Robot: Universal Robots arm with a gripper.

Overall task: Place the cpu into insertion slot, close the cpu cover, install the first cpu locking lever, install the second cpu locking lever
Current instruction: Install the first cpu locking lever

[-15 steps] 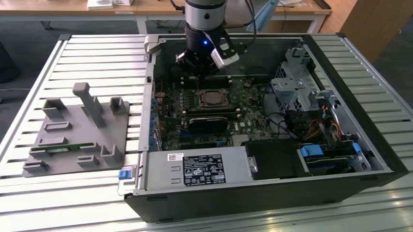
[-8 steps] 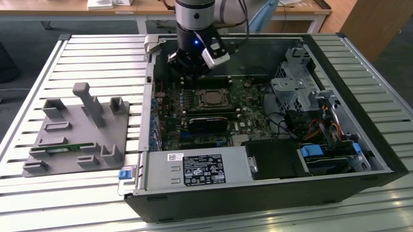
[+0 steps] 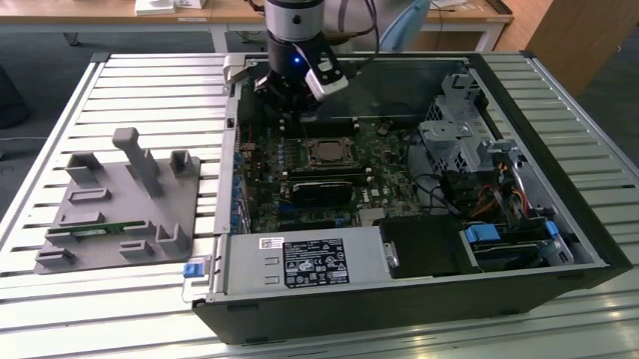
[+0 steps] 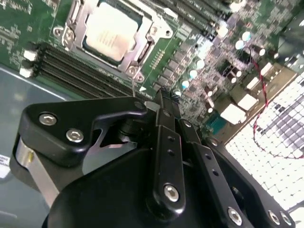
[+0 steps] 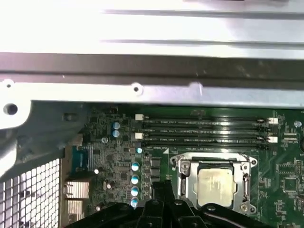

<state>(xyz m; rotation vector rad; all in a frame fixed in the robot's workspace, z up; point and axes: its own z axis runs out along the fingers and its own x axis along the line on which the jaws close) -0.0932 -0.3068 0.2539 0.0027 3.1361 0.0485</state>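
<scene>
Hand [image 4: 159,99] pinched narrow, empty, just off the cpu [image 4: 110,29] under its cpu cover [image 4: 142,50]. Drop crooked and it could gouge the memory slots [image 4: 76,71] nearby.

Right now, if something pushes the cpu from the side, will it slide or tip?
It probably would not slide: the cpu lies flat with the cpu cover framing its edges. Its metal top looks stiff and smooth, so it is likely slippery to pinch. Being thin and flat, it should not roll or tip.
</scene>
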